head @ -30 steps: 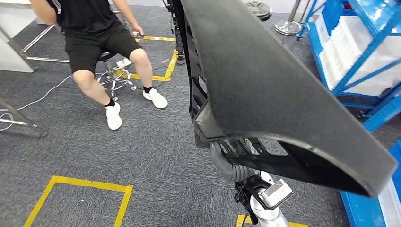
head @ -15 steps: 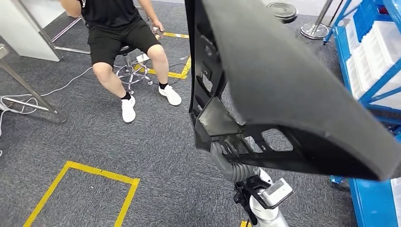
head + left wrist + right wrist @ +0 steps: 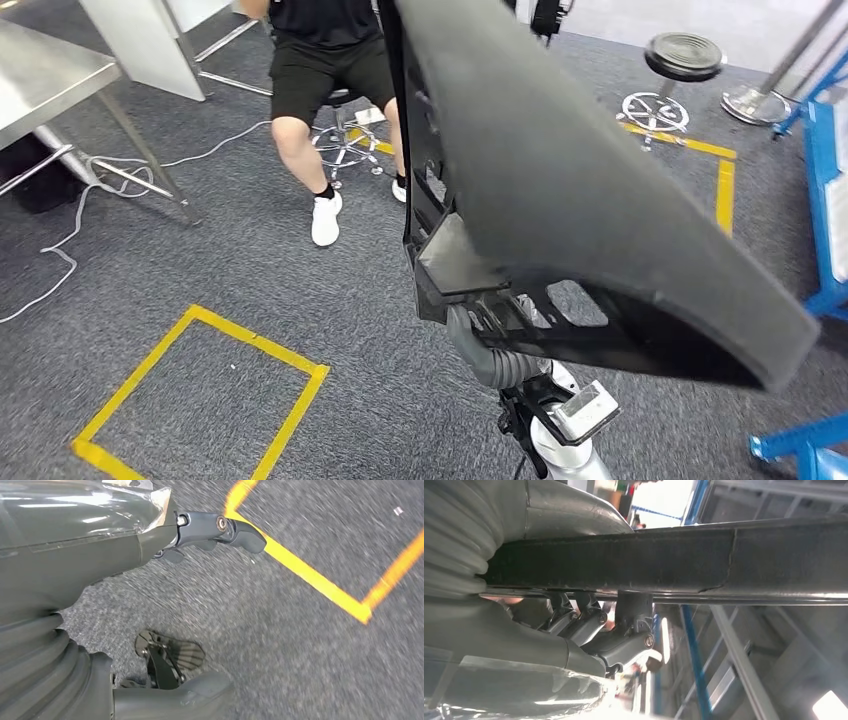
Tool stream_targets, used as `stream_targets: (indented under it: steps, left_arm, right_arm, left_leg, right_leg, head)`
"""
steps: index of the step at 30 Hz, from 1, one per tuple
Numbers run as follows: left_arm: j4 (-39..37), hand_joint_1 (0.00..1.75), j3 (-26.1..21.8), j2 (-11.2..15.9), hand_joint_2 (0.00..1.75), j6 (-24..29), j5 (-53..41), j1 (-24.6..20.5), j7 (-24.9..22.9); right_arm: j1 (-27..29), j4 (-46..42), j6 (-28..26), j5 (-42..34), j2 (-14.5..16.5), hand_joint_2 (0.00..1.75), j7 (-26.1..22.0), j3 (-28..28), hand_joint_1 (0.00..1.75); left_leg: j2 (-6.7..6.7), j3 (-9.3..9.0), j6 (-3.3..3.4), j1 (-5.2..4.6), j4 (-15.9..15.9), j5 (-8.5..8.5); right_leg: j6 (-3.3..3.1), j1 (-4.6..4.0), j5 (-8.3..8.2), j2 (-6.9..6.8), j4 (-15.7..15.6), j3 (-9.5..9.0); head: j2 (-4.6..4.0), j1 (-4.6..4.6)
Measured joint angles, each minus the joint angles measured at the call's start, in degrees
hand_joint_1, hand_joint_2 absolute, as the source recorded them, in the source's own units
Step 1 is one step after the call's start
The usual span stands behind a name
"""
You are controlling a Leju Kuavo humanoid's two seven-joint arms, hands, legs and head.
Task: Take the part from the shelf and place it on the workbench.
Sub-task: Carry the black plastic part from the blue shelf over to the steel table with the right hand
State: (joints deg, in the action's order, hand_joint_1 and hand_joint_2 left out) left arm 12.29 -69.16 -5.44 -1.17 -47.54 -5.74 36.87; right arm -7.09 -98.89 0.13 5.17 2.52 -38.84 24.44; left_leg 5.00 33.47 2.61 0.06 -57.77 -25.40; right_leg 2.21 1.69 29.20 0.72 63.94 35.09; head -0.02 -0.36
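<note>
Your right hand [image 3: 589, 630] clamps its dark fingers [image 3: 629, 615] on the long, curved, smooth-faced black plastic part [image 3: 560, 180], while your left hand [image 3: 165, 605] hangs with fingers apart above grey carpet [image 3: 330, 300].

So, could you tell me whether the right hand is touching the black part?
Touching: in the right wrist view, the right hand has its fingers pressed against the black part with no gap.

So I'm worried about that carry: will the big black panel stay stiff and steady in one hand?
Probably stiff: the black panel keeps its curved shape with ribbed framing beneath. Likely tip-prone: the right hand grips one edge while most of it overhangs. The matte face may help grip.
</note>
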Motion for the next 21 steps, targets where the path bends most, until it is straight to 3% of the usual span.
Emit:
stream_targets:
  steps: [1,3,5,6,8,10,12,13,14,16,17,18,21]
  left_arm:
    - [0.0,0.00,0.0,0.1,1.75,0.4,-0.2,0.0,-0.2]
    - [0.1,0.00,0.0,0.2,1.75,0.7,-0.4,0.0,-0.3]
    - [0.1,0.00,0.0,0.1,1.75,0.8,-0.5,0.1,-0.3]
    - [0.0,0.00,0.0,0.1,1.75,1.0,-0.5,0.3,-0.4]
    - [0.0,0.00,0.0,0.0,1.75,2.0,-0.6,0.3,-0.5]
    - [0.0,0.00,0.0,0.0,1.75,3.3,-0.8,0.1,-0.6]
    - [0.0,0.00,0.0,0.0,1.75,3.9,-1.1,0.1,-0.7]
    - [0.0,0.00,0.0,-0.1,1.75,4.1,-1.2,0.2,-0.7]
    - [0.0,0.00,0.0,-0.1,1.75,4.1,-1.2,0.2,-0.8]
    - [0.0,0.00,0.0,0.0,1.75,4.2,-1.2,0.2,-0.8]
    - [0.0,0.00,0.0,0.0,1.75,4.2,-1.2,0.2,-0.8]
    - [0.0,0.00,0.0,0.0,1.75,4.2,-1.1,0.1,-0.8]
    - [0.0,0.00,0.0,0.0,1.75,4.3,-1.1,0.1,-0.8]
  right_arm:
    - [-0.1,0.0,0.0,0.0,0.0,1.75,0.0,0.0,1.75]
    - [-0.1,0.2,0.0,0.0,0.0,1.75,0.0,0.0,1.75]
    - [-0.3,0.2,0.0,0.0,0.2,1.75,0.0,0.0,1.75]
    - [-0.5,0.3,0.0,0.0,0.4,1.75,0.0,0.0,1.75]
    - [-0.7,0.3,0.0,0.0,0.7,1.75,0.0,0.0,1.75]
    - [-0.8,0.3,0.0,0.0,1.0,1.75,0.1,0.0,1.75]
    - [-0.9,0.4,0.0,0.0,1.1,1.75,0.3,0.1,1.75]
    - [-1.0,0.5,0.0,0.0,1.2,1.75,0.5,0.1,1.75]
    - [-1.1,0.5,0.0,0.0,1.3,1.75,0.6,0.2,1.75]
    - [-1.4,0.6,0.0,0.1,1.5,1.75,0.7,0.3,1.75]
    - [-1.6,0.6,0.0,0.1,1.5,1.75,0.7,0.3,1.75]
    - [-1.7,0.6,0.0,0.2,1.6,1.75,0.7,0.3,1.75]
    - [-1.9,0.6,0.0,0.2,1.7,1.75,0.8,0.3,1.75]
  left_leg:
    - [0.65,0.25,-0.47,0.13,-0.7,-0.41]
    - [1.72,0.91,-1.33,0.38,-1.3,-0.84]
    - [2.65,1.41,-1.97,0.71,-1.4,-0.77]
    - [2.15,1.57,-2.21,0.80,-1.6,-0.86]
    - [-0.96,3.09,-2.67,0.82,-4.8,-2.61]
    - [-4.04,6.78,-3.10,0.87,-11.7,-5.93]
    - [-4.74,9.83,-3.32,1.10,-16.7,-7.20]
    - [-4.89,9.87,-3.35,1.18,-16.4,-6.28]
    - [-5.18,8.69,-3.30,1.23,-13.7,-4.47]
    - [-6.96,4.81,-3.04,1.06,-6.0,-0.96]
    - [-7.74,3.48,-2.82,0.86,-3.4,-0.08]
    - [-8.23,2.87,-2.57,0.62,-2.1,0.14]
    - [-7.02,2.49,-1.52,0.33,-1.3,0.16]
  right_leg:
    - [0.26,0.20,-0.99,1.16,-2.6,-1.21]
    - [-0.36,0.09,-1.07,3.00,-3.5,-1.79]
    - [-1.20,0.07,-1.07,2.79,-3.6,-1.89]
    - [-1.52,0.16,-1.15,2.25,-3.8,-1.98]
    - [-2.18,0.33,-1.23,0.95,-4.0,-2.26]
    - [-2.66,-0.01,-1.05,-0.56,-4.1,-2.36]
    - [-2.87,-0.23,-0.82,-2.08,-4.1,-2.36]
    - [-2.90,-0.27,-0.71,-2.75,-4.1,-2.41]
    - [-2.86,-0.28,-0.58,-3.35,-4.1,-2.53]
    - [-2.53,-0.48,-0.27,-4.32,-4.1,-2.87]
    - [-2.28,-0.64,-0.12,-4.68,-4.2,-3.03]
    - [-1.98,-0.79,0.00,-5.04,-4.3,-3.19]
    - [-0.98,-0.93,0.27,-5.98,-4.8,-3.92]
  head:
    - [0.00,0.11]
    - [0.00,0.20]
    - [0.00,0.23]
    - [0.00,0.23]
    - [0.00,-0.07]
    - [0.00,-0.34]
    - [0.00,-0.32]
    - [0.00,-0.35]
    - [0.00,-0.34]
    - [0.00,-0.36]
    - [0.00,-0.33]
    - [0.00,-0.34]
    - [0.00,-0.34]
